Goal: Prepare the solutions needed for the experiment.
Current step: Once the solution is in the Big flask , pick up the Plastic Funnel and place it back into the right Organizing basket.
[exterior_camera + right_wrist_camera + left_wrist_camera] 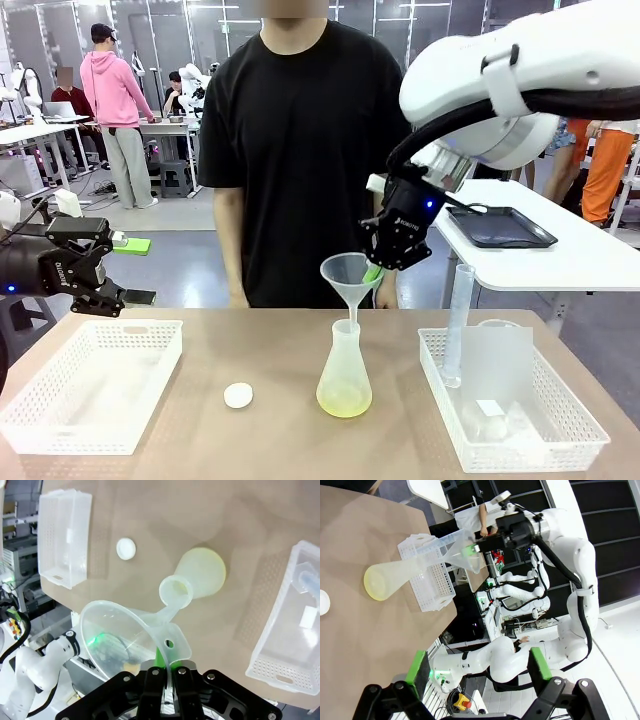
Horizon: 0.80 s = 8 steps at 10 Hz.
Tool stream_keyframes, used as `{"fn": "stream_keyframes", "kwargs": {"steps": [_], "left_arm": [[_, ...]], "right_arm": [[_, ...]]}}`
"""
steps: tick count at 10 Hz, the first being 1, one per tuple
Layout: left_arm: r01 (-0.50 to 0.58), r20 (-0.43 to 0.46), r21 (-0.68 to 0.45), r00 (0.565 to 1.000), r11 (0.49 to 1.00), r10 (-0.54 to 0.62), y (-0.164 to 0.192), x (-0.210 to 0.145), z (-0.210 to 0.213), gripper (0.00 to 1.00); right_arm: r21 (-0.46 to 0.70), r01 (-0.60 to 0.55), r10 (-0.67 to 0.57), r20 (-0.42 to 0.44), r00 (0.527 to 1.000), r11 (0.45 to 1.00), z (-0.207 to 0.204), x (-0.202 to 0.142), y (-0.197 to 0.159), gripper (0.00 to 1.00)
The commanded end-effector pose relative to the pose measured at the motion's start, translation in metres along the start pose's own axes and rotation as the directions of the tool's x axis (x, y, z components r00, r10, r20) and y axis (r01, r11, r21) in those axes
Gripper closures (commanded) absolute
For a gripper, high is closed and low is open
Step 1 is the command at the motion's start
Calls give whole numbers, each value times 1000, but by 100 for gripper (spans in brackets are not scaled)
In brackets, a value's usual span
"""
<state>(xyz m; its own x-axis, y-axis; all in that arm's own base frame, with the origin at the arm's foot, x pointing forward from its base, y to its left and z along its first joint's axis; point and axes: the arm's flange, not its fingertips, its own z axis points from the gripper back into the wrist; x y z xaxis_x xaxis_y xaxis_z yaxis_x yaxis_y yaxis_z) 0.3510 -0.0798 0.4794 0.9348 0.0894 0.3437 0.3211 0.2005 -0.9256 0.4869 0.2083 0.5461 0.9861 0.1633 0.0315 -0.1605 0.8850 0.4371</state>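
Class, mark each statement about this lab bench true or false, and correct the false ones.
1. The right gripper is shut on the funnel. True.
2. The flask lies on its side. False: it stands upright on the table.
3. A little yellow-green liquid sits at the flask's bottom. True.
4. The left gripper holds the white disc. False: the gripper is open and empty, and the disc lies on the table, left of the flask.
5. A tall cylinder stands in the right basket. True.
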Motion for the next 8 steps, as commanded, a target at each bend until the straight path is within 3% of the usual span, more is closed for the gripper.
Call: {"fn": "stream_keyframes", "kwargs": {"steps": [1, 4, 8], "left_arm": [[-12, 13, -27, 1000, 1000, 12, -3, 2, -2, 0], [-12, 13, -27, 1000, 1000, 12, -3, 2, -2, 0], [-12, 13, -27, 1000, 1000, 12, -3, 2, -2, 0]], "right_arm": [[-22, 8, -6, 96, 995, 1000, 11, -7, -3, 100], [-1, -20, 20, 230, 973, 1000, 35, -16, -5, 100], [15, 3, -7, 268, 963, 1000, 59, -38, -14, 100]]}}
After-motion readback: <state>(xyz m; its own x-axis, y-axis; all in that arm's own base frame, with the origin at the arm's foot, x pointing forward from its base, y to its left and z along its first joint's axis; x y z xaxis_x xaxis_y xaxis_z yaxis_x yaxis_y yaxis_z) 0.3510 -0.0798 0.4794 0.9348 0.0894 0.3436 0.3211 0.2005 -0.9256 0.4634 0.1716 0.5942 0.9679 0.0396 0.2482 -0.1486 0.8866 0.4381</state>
